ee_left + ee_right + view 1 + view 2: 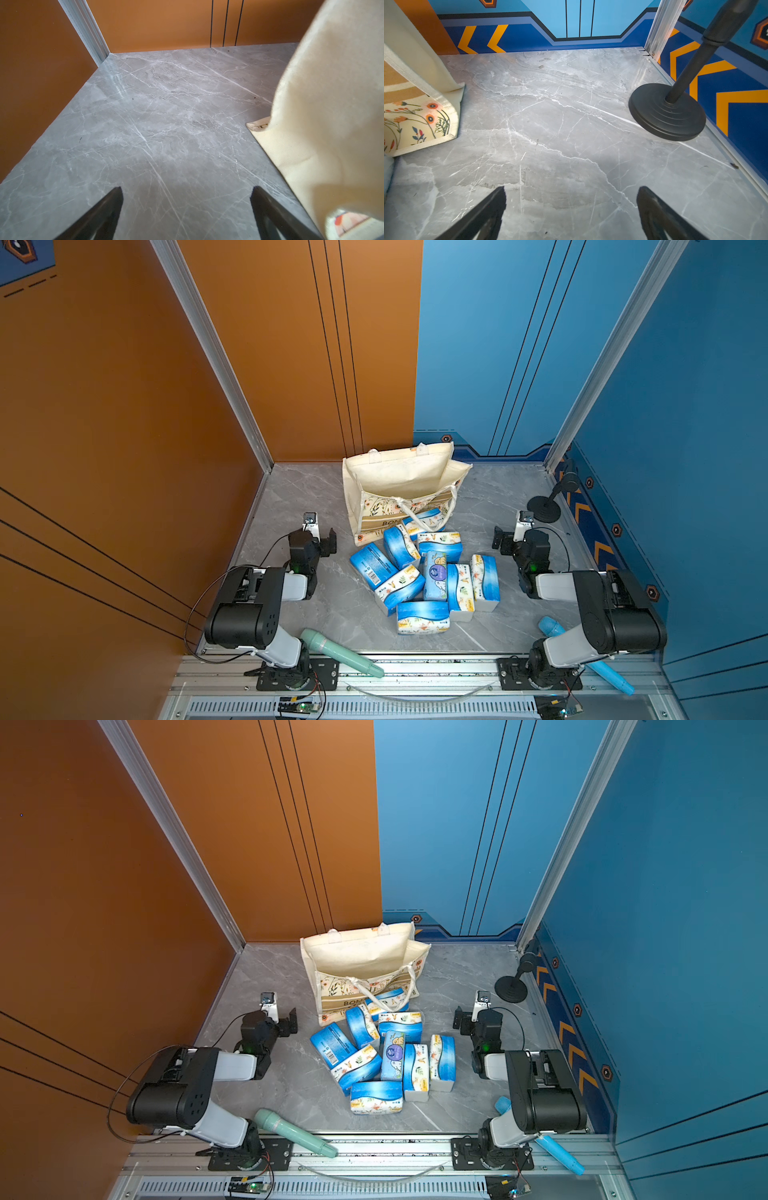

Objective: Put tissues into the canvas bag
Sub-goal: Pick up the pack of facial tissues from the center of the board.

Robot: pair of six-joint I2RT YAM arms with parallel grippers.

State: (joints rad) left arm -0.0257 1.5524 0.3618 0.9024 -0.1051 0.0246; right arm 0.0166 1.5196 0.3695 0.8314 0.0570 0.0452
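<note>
Both arms are folded low, elbows back by the front rail, forearms pointing toward the back wall. Left gripper (329, 540) is low over the bare marble table (286, 497), near the left side of the canvas bag (399, 481). Right gripper (500, 540) sits opposite, between the bag and the black round-base stand (543, 508). Tissues (428, 572) are piled on the table in front of the bag, between the two arms, apart from both grippers. The rearmost pack lies against the bag front under the hanging rope handle. Bag is upright with its mouth open. In the wrist views both grippers have jaws spread wide, holding nothing, only table between the fingers.
</note>
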